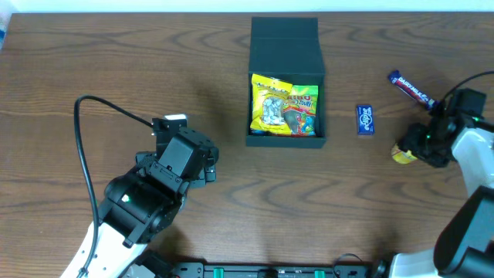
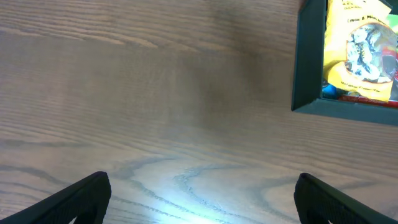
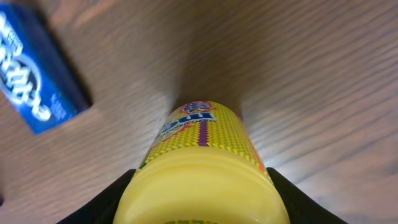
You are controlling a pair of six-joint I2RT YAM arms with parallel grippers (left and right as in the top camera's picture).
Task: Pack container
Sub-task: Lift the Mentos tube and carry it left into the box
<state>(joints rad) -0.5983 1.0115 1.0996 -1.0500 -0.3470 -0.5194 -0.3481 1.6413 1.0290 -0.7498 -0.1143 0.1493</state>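
Dark teal card makes up the container, which sits on the wood-grain bench with its flap lid folded back flat on the far side. From the left tool it lies ahead and off to the right, well apart, with only one corner wall and part of the inside in that wrist view. Inside it lie a bright yellow snack packet and a green and red one, which fill most of the floor.

The left tool stands wide, its two dark fingers far apart above bare bench with nothing between them.

The right tool is closed around a yellow tub, a finger pressing each side, and the tub's far end rests on or just above the bench. Ahead of this tool and to its left lies a blue packet, near the tub but not touching it. A dark chocolate bar lies on the bench, close beside the right arm.
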